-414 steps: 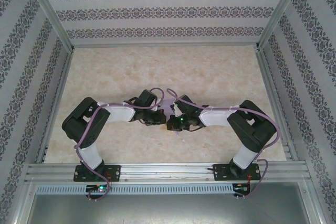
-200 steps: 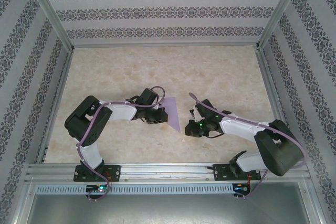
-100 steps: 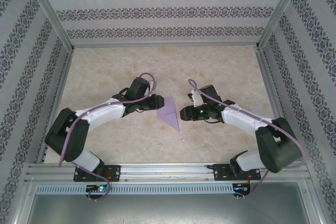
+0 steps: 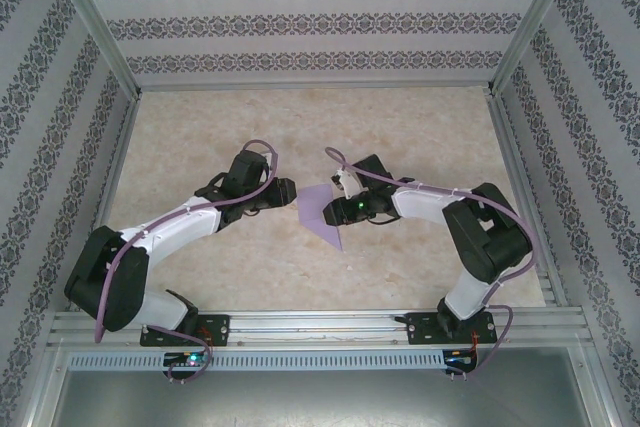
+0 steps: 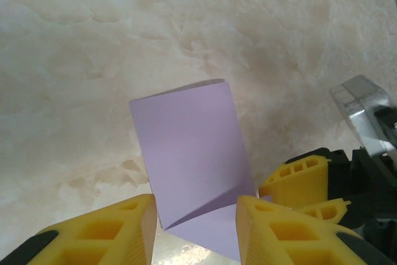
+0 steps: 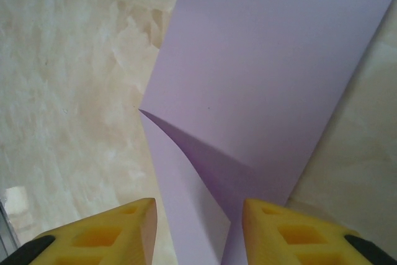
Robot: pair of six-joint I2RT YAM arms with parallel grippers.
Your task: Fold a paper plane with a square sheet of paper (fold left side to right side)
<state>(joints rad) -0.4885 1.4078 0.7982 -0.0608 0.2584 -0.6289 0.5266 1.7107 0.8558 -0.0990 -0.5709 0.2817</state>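
Bench (image 4: pixel 420 147): marbled beige. Folded lavender sheet of paper (image 4: pixel 322 215) is laid at bench centre, between both hands, one flap seen slightly raised. Left hand (image 5: pixel 195 212) is held open at sheet's left edge. Right hand (image 6: pixel 198 215) is held open over right edge. Nothing gripped.

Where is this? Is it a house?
Likely a robot test booth: left arm and right arm bolted to a metal rail, patterned wall panels, folded lavender paper on the table.
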